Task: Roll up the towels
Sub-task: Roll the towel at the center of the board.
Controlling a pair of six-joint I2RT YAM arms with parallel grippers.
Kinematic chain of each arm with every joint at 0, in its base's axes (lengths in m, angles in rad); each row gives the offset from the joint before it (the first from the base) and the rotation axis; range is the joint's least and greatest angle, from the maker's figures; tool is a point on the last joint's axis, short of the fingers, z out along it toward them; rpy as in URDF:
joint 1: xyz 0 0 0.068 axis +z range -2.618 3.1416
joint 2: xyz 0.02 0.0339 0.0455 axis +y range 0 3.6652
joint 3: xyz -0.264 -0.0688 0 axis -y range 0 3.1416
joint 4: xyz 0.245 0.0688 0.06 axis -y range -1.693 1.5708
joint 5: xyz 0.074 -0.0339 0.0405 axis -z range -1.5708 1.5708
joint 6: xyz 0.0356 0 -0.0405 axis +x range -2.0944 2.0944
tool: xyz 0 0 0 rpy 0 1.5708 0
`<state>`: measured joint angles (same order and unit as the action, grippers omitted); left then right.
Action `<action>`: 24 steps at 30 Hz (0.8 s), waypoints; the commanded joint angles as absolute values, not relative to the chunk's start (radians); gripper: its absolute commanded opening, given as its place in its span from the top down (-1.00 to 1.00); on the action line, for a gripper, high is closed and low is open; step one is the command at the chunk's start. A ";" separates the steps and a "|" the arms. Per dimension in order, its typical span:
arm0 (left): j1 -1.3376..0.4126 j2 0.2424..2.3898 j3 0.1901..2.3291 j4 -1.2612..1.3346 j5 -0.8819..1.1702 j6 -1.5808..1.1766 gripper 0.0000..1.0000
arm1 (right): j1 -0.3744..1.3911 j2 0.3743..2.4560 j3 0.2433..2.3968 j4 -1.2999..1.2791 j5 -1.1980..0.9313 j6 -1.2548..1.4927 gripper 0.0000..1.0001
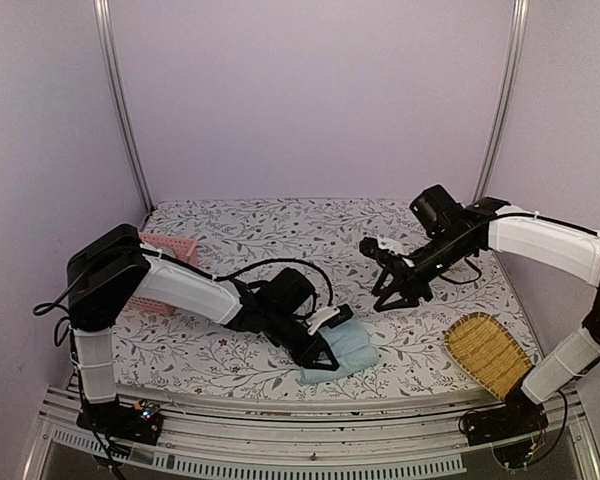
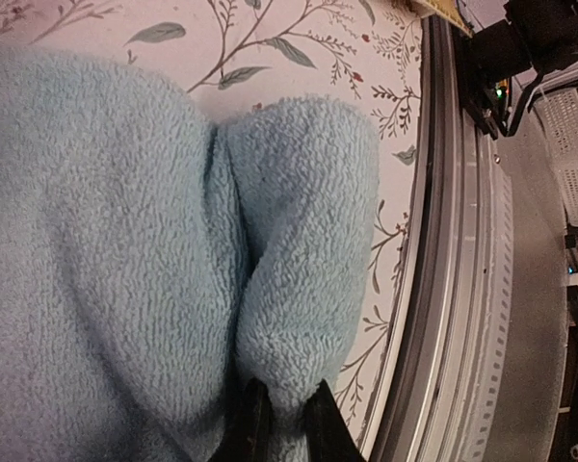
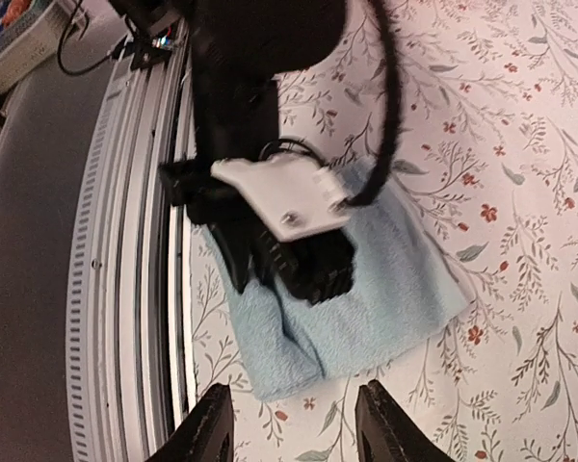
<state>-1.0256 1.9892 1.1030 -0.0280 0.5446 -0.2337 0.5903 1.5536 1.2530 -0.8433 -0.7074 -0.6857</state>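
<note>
The left gripper (image 2: 281, 419), black and two-fingered, was closed on a thick fold of the pale blue terry towel (image 2: 106, 241), which lay at the near edge of the flower-printed tablecloth (image 1: 280, 225), about midway across and just beside the grey metal rail (image 2: 462, 289). The right gripper (image 3: 297, 428) hung above the cloth, beyond the towel and to its right, with its fingers spread and nothing between them.

The pinch appeared to take in only the tip of the fold. The plush cloth could slip free as the roll was turned, leaving it loose or skewed. Nothing pinned the towel's far side, so a pull might drag the whole piece along rather than roll it. A drag toward the near side could carry it over the rail.
</note>
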 commanded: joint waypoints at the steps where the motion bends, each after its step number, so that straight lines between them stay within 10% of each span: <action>1: -0.984 2.078 1.101 -0.076 0.668 -0.298 0.84 | 0.698 1.457 1.071 -0.709 -0.621 -0.821 0.07; 24: -0.955 2.098 1.130 -0.133 0.660 -0.291 0.80 | 1.021 1.688 0.885 -0.388 -0.142 -0.810 0.13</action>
